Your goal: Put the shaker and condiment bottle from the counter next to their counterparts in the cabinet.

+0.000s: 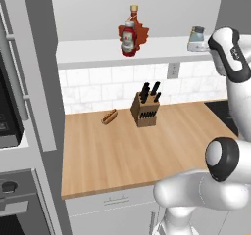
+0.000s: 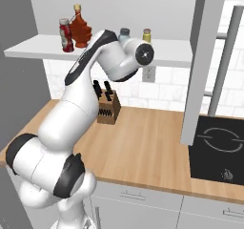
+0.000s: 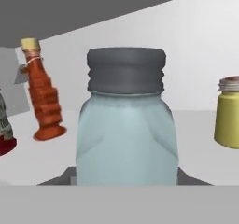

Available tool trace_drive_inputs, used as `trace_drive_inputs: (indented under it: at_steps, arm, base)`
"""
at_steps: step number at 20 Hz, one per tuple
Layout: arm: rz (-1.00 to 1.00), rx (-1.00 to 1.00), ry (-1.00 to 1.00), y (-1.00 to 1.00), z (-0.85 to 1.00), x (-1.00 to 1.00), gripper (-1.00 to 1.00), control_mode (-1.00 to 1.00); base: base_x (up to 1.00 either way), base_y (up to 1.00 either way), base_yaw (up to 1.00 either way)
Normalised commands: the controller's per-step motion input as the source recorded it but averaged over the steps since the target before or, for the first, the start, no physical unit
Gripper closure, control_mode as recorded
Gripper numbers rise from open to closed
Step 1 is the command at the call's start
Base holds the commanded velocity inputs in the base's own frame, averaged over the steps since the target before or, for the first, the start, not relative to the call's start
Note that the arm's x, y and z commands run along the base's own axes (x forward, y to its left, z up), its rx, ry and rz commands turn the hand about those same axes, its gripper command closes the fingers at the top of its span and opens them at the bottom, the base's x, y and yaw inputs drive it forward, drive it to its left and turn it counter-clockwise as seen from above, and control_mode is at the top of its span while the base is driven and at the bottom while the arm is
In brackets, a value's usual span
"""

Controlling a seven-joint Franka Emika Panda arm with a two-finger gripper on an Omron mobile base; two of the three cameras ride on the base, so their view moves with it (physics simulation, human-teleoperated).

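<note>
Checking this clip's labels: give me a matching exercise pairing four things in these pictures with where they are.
Things:
1. ketchup bottle
2. blue-grey shaker
3. hot dog
4. knife block

Places:
A. on the counter, near the wall, left of the knife block in the left base view
B. on the shelf, in front of the maple-leaf bottle
C. on the counter, holding black-handled knives
D. close before the hand camera, beside the yellow shaker

Pairs: 1-B, 2-D, 3-A, 4-C

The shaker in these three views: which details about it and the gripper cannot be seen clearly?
- Left base view: the shaker is partly hidden by the arm.
- Right base view: the arm's wrist covers the shaker below its cap.
- Hand view: the shaker base is cut off at the bottom, so its contact with the cabinet shelf is unclear.
</note>
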Motion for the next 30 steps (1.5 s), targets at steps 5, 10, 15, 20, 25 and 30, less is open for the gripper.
trace_drive_inputs:
  at_steps: [5,10,15,20,25,30]
  arm:
    - [-0.01,-0.08,-0.01,-0.15,0.0,0.4,1.0,-1.0]
    - [-0.03,-0.07,0.0,-0.2,0.0,0.31,1.0,-1.0]
    - [-0.02,-0.06,0.0,-0.1,0.0,0.34,1.0,-1.0]
    - [-0.05,-0.01,0.0,-0.17,-0.06,0.12,1.0,-1.0]
    - [-0.08,0.0,0.0,-0.2,-0.13,0.03,1.0,-1.0]
    - [-0.05,0.0,0.0,-0.05,-0.1,0.19,1.0,-1.0]
  base:
    - [0.0,0.0,0.0]
    - [0.0,0.0,0.0]
    - [0.0,0.0,0.0]
    - [0.0,0.0,0.0]
    - [0.0,0.0,0.0]
    - [0.0,0.0,0.0]
